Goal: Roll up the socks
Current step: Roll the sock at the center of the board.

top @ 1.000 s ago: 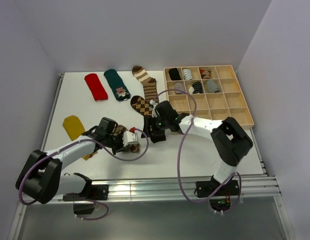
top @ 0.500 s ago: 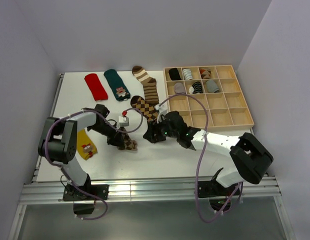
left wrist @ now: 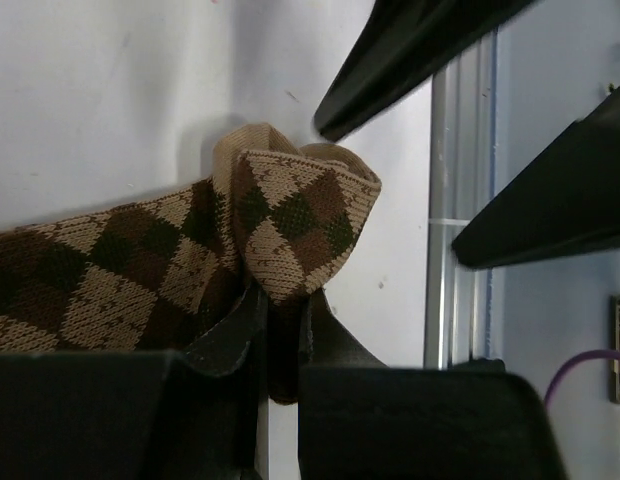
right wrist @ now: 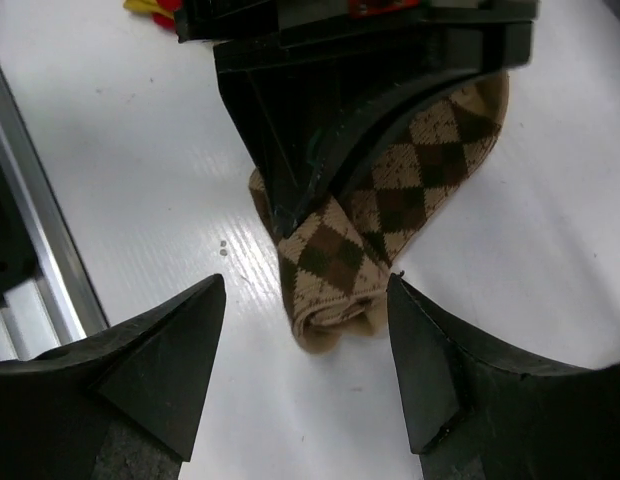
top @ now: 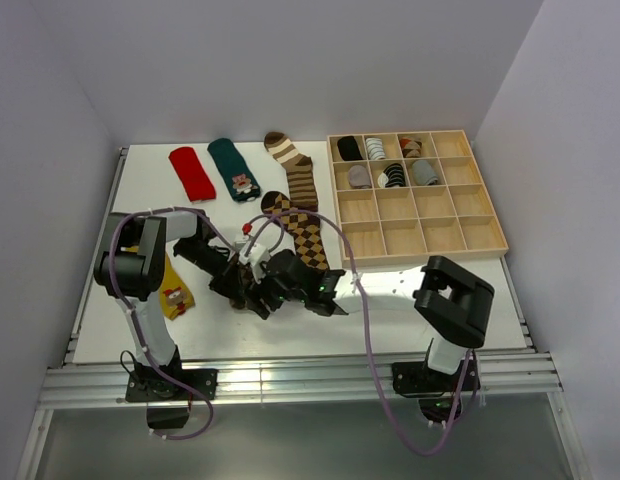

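Note:
In the left wrist view a brown argyle sock lies with its end folded over, and my left gripper is shut on that fold. My right gripper faces it from the opposite side, open, its fingertips either side of the rolled end and not touching it. From above, both grippers meet at the front middle of the table. A second argyle sock lies flat behind them. Further back lie red, dark teal and brown-and-cream striped socks. Partly under the left arm is a mustard yellow sock.
A wooden compartment tray stands at the back right, with several rolled socks in its upper cells. The metal rail runs along the table's near edge. The right arm's cable loops over the table's middle.
The right arm has swung left across the table to face the left gripper, and its jaws have spread a little wider. The left gripper keeps its hold on the argyle sock.

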Controlling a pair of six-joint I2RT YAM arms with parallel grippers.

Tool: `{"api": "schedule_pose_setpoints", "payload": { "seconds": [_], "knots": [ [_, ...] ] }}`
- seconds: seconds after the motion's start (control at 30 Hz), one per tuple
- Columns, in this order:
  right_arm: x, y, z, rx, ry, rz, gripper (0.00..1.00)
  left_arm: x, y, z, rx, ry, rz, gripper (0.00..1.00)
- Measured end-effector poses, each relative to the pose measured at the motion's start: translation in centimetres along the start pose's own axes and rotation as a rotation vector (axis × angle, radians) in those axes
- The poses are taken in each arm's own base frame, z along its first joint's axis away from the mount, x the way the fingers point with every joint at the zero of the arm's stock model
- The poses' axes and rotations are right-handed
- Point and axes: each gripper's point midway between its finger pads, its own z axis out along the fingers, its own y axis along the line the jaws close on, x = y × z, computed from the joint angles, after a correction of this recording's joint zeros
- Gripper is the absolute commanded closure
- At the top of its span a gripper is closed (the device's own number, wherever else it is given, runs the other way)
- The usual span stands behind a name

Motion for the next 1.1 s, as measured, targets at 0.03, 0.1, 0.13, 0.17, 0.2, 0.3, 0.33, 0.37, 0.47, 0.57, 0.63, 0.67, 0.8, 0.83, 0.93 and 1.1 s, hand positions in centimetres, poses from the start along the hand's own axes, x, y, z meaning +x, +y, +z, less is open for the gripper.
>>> {"api": "schedule_pose_setpoints", "payload": {
  "seconds": [0.03, 0.1, 0.13, 0.17, 0.2, 0.3, 0.33, 0.37, 0.47, 0.57, 0.63, 0.67, 0.8, 0.83, 0.93, 1.1],
  "knots": [
    [0.2, 0.2, 0.4, 0.004, 0.012, -0.020, 0.27, 0.1, -0.1, 0.0, 0.007, 0.002, -0.004, 0.99],
    [0.8, 0.3, 1.0, 0.016, 0.036, -0.049, 0.27, 0.3, -0.4, 0.1, 0.019, 0.007, -0.013, 1.00],
    [1.3, 0.3, 1.2, 0.026, 0.055, -0.070, 0.27, 0.4, -0.5, 0.1, 0.025, 0.009, -0.017, 1.00],
    [1.5, 0.3, 1.4, 0.032, 0.067, -0.087, 0.27, 0.4, -0.5, 0.1, 0.030, 0.010, -0.020, 1.00],
    [1.6, 0.3, 1.6, 0.039, 0.075, -0.102, 0.27, 0.5, -0.6, 0.1, 0.036, 0.011, -0.024, 1.00],
    [1.8, 0.1, 2.2, 0.062, 0.094, -0.143, 0.27, 0.7, -0.8, 0.2, 0.049, 0.015, -0.032, 1.00],
    [1.9, 0.1, 2.4, 0.068, 0.100, -0.156, 0.27, 0.7, -0.8, 0.2, 0.052, 0.016, -0.033, 1.00],
    [2.0, 0.0, 2.5, 0.072, 0.105, -0.165, 0.27, 0.7, -0.9, 0.2, 0.056, 0.017, -0.034, 1.00],
    [2.4, -0.2, 3.0, 0.083, 0.122, -0.187, 0.30, 0.8, -0.9, 0.2, 0.061, 0.018, -0.033, 1.00],
    [2.7, 0.1, 3.6, 0.081, 0.133, -0.200, 0.33, 0.8, -0.9, 0.2, 0.063, 0.020, -0.034, 1.00],
    [2.9, 0.4, 3.8, 0.078, 0.136, -0.209, 0.39, 0.8, -0.9, 0.2, 0.069, 0.021, -0.042, 1.00],
    [3.0, 0.5, 3.8, 0.078, 0.140, -0.214, 0.42, 0.8, -0.9, 0.2, 0.070, 0.022, -0.043, 1.00],
    [3.8, 0.8, 4.3, 0.078, 0.158, -0.230, 0.68, 0.8, -0.8, 0.1, 0.074, 0.026, -0.049, 0.94],
    [3.8, 0.8, 4.3, 0.080, 0.159, -0.230, 0.74, 0.8, -0.7, 0.1, 0.074, 0.027, -0.053, 0.91],
    [3.7, 0.8, 4.3, 0.090, 0.158, -0.228, 0.82, 0.7, -0.6, 0.0, 0.067, 0.030, -0.057, 0.75],
    [3.5, 0.3, 4.5, 0.120, 0.144, -0.221, 0.88, 0.2, 0.0, -0.5, 0.036, 0.026, -0.073, 0.67]
  ]
}}
